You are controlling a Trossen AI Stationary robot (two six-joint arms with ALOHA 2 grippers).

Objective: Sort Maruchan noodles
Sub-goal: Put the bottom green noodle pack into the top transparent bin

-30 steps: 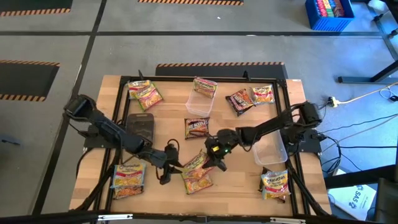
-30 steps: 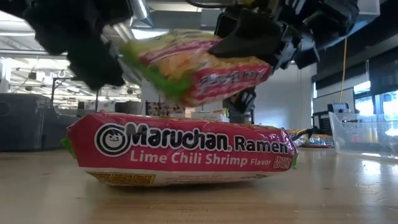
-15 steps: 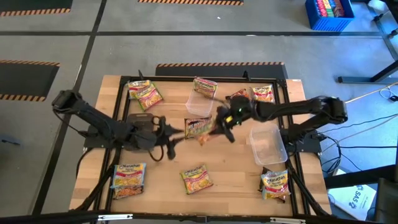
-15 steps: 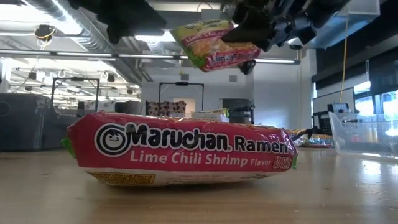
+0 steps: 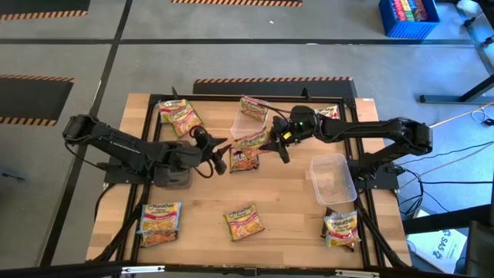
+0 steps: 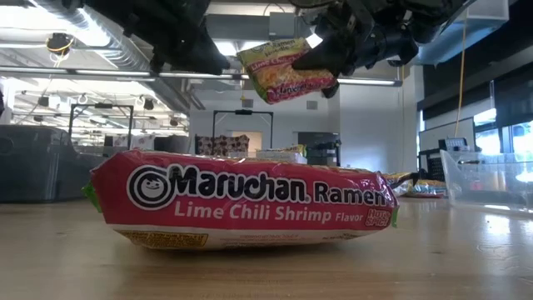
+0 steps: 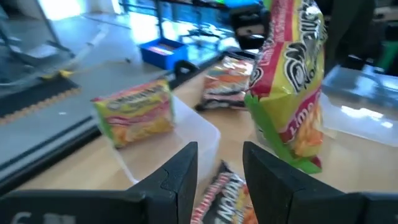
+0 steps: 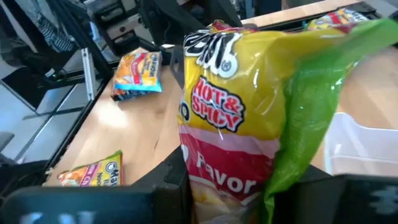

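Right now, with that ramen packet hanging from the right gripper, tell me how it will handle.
The ramen packet hangs tilted from one pinched edge in the right gripper without folding, so it is probably stiff and light. Its glossy wrapper looks slippery. The block inside may crack if squeezed hard.

Grey floor (image 5: 231, 62) — hazard-striped tape (image 5: 235, 3)

Ten noodle packets (image 5: 244, 222) show, I think (one at the far right is half hidden), alongside two clear tubs (image 5: 333, 178) and two arms.
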